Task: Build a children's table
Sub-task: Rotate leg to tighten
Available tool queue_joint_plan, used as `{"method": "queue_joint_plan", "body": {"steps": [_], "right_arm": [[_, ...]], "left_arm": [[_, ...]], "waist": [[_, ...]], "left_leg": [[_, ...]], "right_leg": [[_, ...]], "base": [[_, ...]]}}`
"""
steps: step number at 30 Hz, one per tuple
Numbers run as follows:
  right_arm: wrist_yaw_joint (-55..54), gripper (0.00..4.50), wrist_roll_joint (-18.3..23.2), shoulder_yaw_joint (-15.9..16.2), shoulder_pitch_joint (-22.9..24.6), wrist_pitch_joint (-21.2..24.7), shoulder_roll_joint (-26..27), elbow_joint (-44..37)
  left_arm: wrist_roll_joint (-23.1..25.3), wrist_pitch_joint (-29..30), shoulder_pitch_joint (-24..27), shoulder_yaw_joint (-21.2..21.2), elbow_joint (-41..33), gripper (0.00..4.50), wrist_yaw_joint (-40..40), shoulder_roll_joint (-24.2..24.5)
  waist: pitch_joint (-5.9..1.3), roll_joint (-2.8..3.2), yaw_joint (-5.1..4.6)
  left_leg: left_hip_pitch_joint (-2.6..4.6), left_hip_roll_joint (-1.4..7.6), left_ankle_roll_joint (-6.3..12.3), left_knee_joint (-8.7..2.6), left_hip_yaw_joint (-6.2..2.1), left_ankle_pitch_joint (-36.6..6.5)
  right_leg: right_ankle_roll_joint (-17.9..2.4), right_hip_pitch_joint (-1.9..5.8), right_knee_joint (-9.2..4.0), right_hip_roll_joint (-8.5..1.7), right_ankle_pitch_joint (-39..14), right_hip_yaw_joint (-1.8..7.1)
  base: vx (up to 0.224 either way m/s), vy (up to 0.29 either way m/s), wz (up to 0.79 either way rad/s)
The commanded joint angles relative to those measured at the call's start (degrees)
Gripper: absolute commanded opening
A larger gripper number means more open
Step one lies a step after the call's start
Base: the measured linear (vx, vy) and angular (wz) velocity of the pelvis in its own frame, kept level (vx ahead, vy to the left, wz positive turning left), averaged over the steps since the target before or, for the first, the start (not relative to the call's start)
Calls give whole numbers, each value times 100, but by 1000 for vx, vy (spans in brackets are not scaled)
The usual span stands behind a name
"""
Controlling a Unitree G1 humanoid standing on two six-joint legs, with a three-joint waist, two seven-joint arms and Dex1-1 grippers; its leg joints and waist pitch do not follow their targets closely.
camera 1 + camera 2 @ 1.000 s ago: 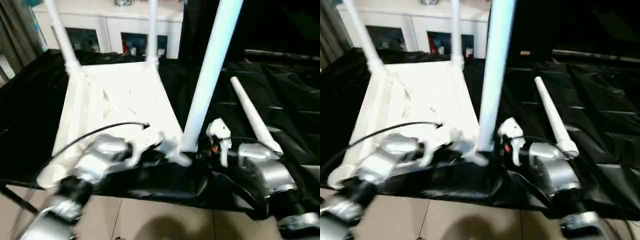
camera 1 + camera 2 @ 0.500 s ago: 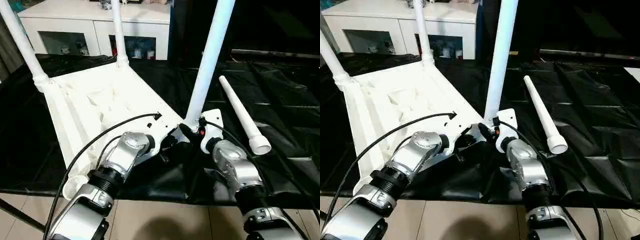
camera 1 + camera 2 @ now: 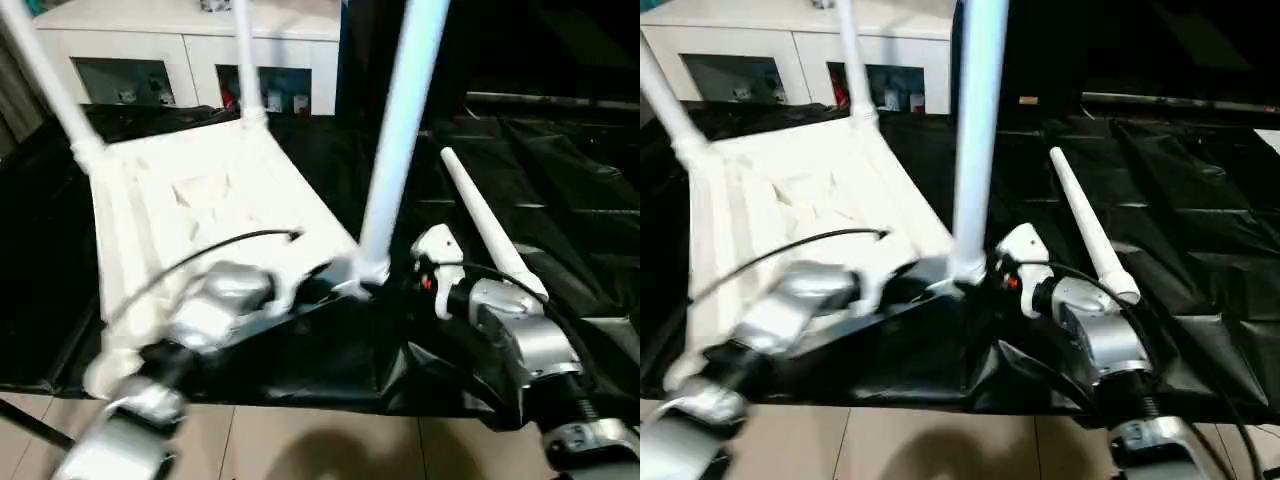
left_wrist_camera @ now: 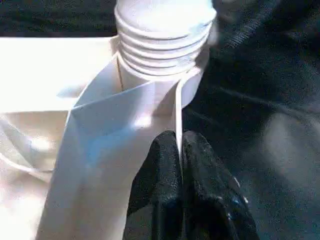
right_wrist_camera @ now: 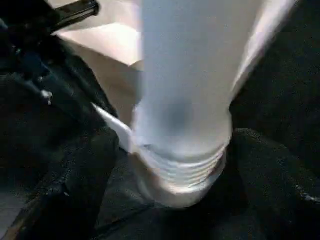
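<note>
Upturned tabletop [image 3: 200, 200] at the black-draped table's [image 3: 580, 190] near edge; left gripper [image 4: 180, 150] pinches its thin rib, right gripper [image 5: 175, 165] spread around the near leg [image 3: 395, 150]. Light, stiff, probably slippery; grip the base.

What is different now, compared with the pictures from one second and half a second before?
The right gripper, close against the near leg's base half a second ago, now stands slightly off it, its fingers apart on either side. The left gripper still pinches the tabletop's rim beside that leg. The far legs still stand upright; the loose leg still lies on the black cloth.
</note>
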Motion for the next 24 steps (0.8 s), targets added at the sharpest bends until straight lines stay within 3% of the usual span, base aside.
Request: {"method": "queue_joint_plan", "body": {"steps": [1,3,6,12,16,17,21,23,24], "right_arm": [[219,389,95,85,-24,31,-82,-203],[346,389,129,140,-17,66,-144,-259],[612,389,89,274,-6,43,-212,-291],[753,374,-12,417,33,-40,-225,-230],[723,339,59,377,40,-16,-204,-223],[708,331,120,333,50,81,-166,-210],[329,293,162,156,50,256,-10,52],[-50,293,87,72,33,205,100,239],[-580,288,9,-47,3,199,268,457]], "left_arm": [[-269,19,57,-147,-311,0,-407,-21],[-317,54,109,-164,-438,0,-560,52],[-381,120,187,-189,-594,0,-777,170],[-315,167,217,-153,-647,0,-741,203],[-309,193,191,-128,-632,0,-728,193],[-310,198,172,-107,-597,0,-687,172],[-332,332,70,24,-461,0,-360,-21],[-252,325,-3,55,-313,0,-124,-118],[-134,313,-115,112,-77,0,257,-264]], "waist": [[-413,-11,24],[-408,-12,66],[-397,-8,127],[-394,-16,129],[-404,-22,128],[-407,1,128],[-403,-19,116],[-389,-20,109],[-364,-23,94]], "left_leg": [[54,64,578,-247,34,-606],[50,67,609,-244,41,-590],[62,73,513,-250,48,-748],[54,61,386,-257,40,-834],[45,53,405,-247,38,-735],[47,51,410,-241,38,-725],[41,48,382,-242,39,-766],[32,42,335,-248,35,-827],[58,29,228,-256,40,-1023]], "right_leg": [[-1577,326,-316,-282,329,240],[-1596,325,-301,-280,407,237],[-1548,314,-311,-294,187,239],[-1431,326,-328,-303,-40,246],[-1435,331,-310,-294,107,243],[-1446,330,-305,-293,142,244],[-1471,333,-311,-292,117,244],[-1438,326,-329,-302,-39,245],[-1349,303,-385,-307,-465,249]], "base": [[0,0,0],[0,0,0],[0,0,0],[0,0,0],[0,0,0],[0,0,0],[0,0,0],[0,0,0],[0,0,0]]}}
